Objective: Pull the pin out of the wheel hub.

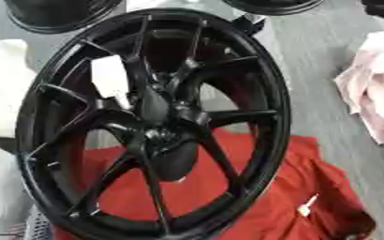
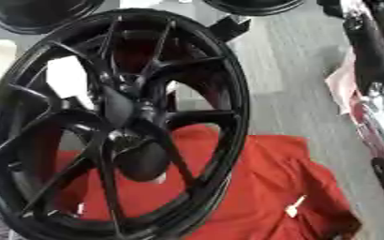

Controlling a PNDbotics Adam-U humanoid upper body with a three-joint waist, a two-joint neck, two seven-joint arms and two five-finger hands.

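A black wheel (image 1: 154, 122) stands above red cloth (image 1: 285, 197); no pin shows, progress unclear; right arm (image 2: 367, 51) beside it, fingers unseen.

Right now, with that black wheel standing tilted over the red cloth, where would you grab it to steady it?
Probably a spoke on the wheel's right side, coming from the right. The gaps between spokes are open, so fingers could curl through, and a white label covers the upper-left spokes.
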